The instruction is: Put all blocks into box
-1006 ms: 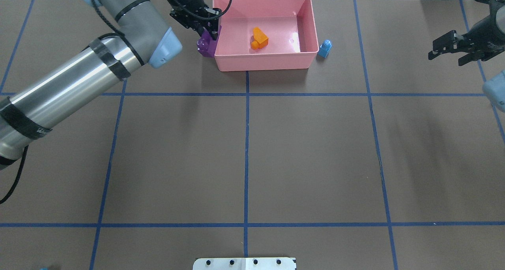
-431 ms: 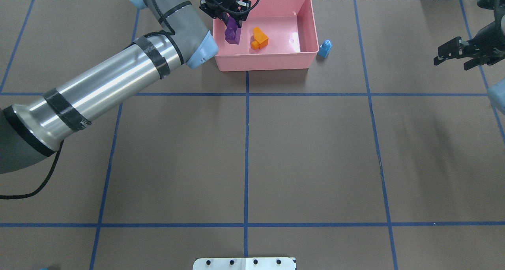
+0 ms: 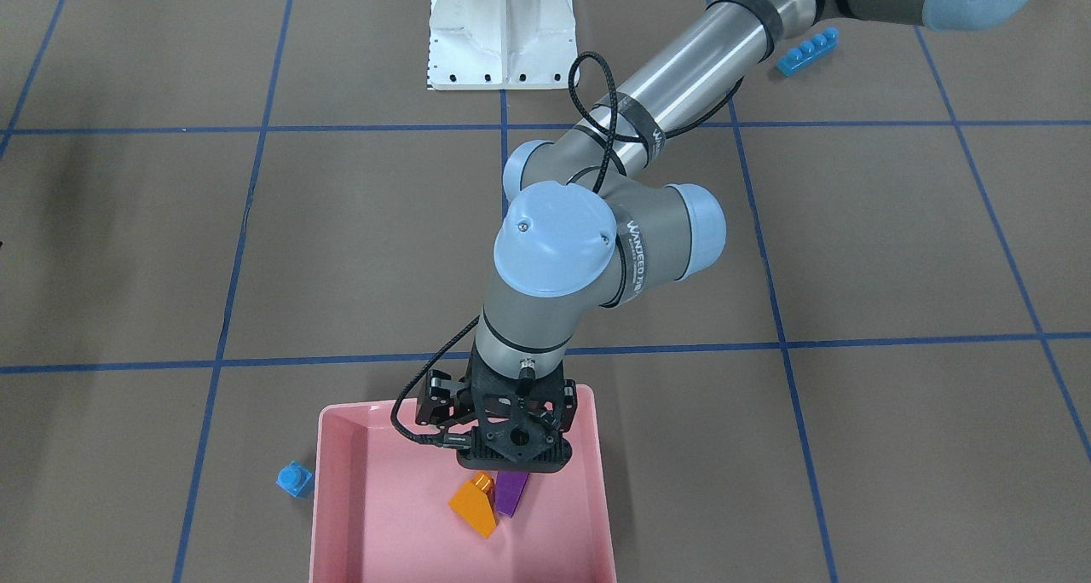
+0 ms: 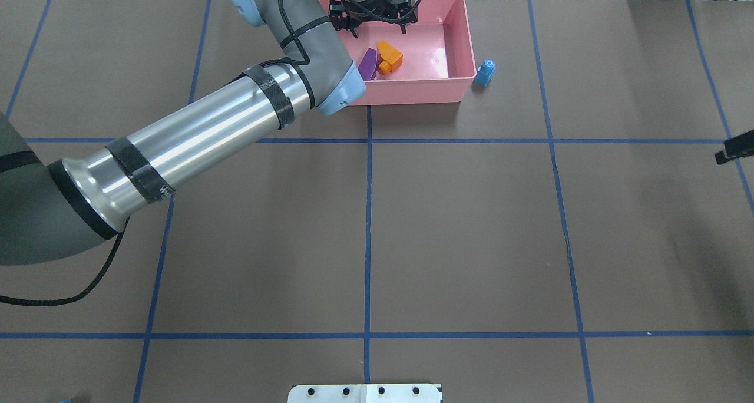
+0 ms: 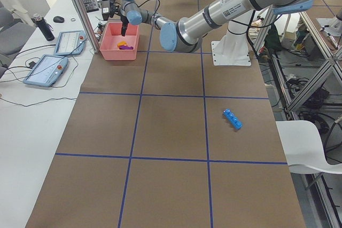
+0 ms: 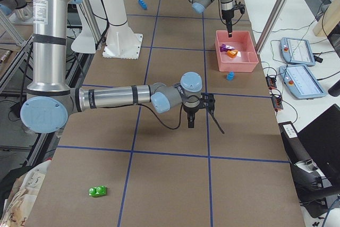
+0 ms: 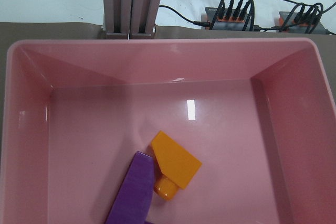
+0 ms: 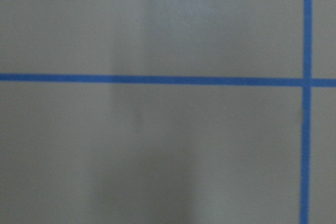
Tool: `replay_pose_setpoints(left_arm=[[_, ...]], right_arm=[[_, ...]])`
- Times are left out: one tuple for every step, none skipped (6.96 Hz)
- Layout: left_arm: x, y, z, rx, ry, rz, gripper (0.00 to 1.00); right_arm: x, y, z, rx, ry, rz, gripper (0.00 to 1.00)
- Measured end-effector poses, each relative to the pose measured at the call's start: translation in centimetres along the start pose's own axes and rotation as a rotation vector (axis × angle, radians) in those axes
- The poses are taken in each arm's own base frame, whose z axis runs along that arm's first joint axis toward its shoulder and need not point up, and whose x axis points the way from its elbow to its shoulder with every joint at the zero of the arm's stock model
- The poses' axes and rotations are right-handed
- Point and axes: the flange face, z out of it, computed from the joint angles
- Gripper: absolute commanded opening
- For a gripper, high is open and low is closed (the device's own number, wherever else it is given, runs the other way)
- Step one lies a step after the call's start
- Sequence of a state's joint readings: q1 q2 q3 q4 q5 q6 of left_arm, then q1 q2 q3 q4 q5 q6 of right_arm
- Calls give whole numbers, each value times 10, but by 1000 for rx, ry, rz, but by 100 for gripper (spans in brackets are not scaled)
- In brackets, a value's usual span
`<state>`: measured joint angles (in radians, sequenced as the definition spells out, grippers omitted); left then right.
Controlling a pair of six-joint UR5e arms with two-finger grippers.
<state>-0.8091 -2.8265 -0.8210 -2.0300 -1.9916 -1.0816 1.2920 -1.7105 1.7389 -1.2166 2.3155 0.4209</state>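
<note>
box, orange block, purple block inside

The table is lit brightly and evenly from above. Soft, faint shadows are cast on it. A white shine is seen on the floor of the box. The right wrist view is blurred.

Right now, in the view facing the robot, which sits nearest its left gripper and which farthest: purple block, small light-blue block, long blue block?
1. purple block, in the pink box, right beneath the left gripper.
2. small light-blue block, on the table just outside the box's wall.
3. long blue block, far across the table, at the robot's end.
</note>
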Motion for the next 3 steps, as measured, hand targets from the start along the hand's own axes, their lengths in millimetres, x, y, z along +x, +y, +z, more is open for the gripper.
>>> replay_pose_setpoints(left_arm=[[4,13,-23,-65,-32,-30,100],[-8,32,-44,-101,-50,-43,100],[-36,58,-59,-123,-60,-29,100]], right_arm=[[51,44,1,-34,25,-73,100],[94,88,4,-72,42,-116,100],[127,133,10,-114,53,-124,100]])
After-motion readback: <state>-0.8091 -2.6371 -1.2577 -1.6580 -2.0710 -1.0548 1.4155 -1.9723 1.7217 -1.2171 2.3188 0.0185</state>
